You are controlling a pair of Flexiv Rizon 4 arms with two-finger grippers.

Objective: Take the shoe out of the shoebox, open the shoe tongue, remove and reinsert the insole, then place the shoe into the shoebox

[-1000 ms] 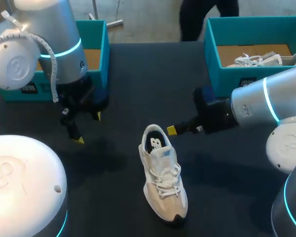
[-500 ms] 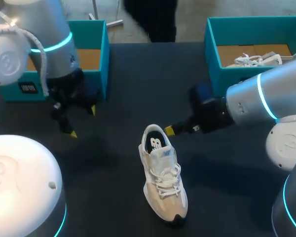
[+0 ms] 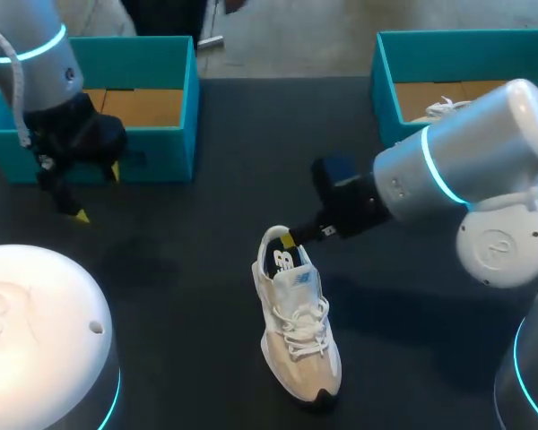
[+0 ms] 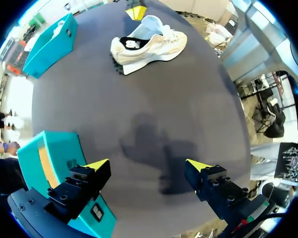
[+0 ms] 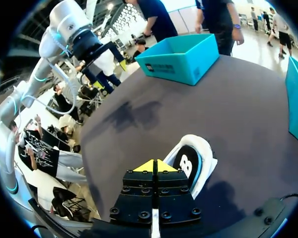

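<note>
Yr shoe (image 3: 298,327) stands upright, centre-low in the head view, toe toward the bottom edge, outside both boxes. Step in hand, I'd judge, is getting at the insole (image 3: 282,262) via the heel opening. Slip the right gripper (image 3: 289,240) inside the collar w/o pressing the rim, or the shoe may tip. Its fingers are pressed together w/ nothing between, tips at the heel collar. Left gripper (image 3: 97,193), at left by the shoebox (image 3: 152,148), is spread wide and holds nothing.
</note>
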